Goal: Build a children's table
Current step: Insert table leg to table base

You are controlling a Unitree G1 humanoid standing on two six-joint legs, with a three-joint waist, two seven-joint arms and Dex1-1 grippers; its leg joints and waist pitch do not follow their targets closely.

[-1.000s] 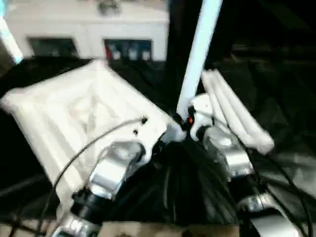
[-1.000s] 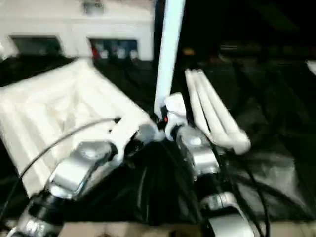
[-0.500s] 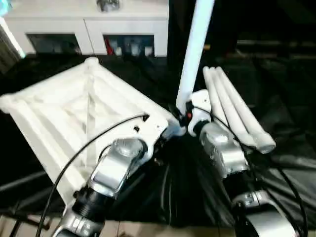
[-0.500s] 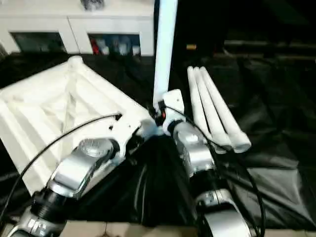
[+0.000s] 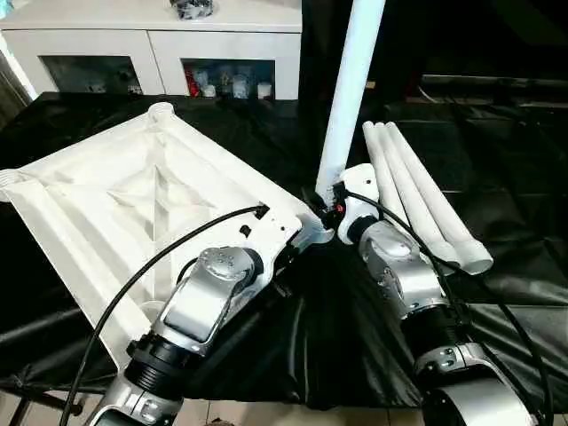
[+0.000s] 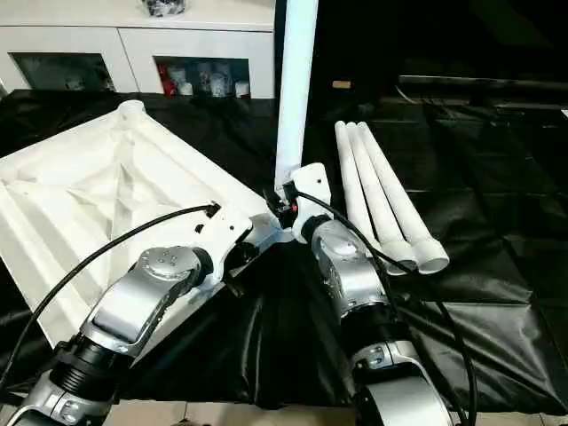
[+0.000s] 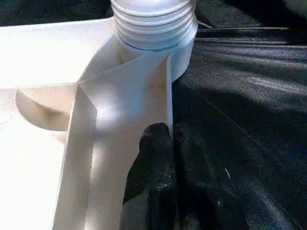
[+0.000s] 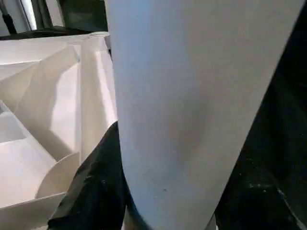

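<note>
1. Little has moved among the things over the last second: the view itself has tilted and steadied, while the upright leg (image 5: 351,93) and both arms sit in the same relation to the table top (image 5: 133,204) as a second ago.
2. The table top lies underside up on the black-covered tabletop (image 5: 497,177), ribs showing. Three spare legs (image 5: 417,191) lie side by side just beside it, on the robot's right.
3. The right tool (image 5: 330,206) is about half open around the base of the upright leg, holding it over the near corner socket (image 7: 154,24).
4. The left tool (image 7: 165,143) is all but shut, its fingers pinching the thin edge wall of the table top just beside that socket.
5. The step in hand seems to be seating this first leg. Done well, it wants the leg kept plumb over the socket, turned in steadily if the socket's ridges are a thread, with the left tool bracing the top against sliding.
6. A tilted leg could bind or jam.
7. Behind stands a white cabinet (image 5: 160,40); small items sit behind its glass doors, too small to identify.
</note>
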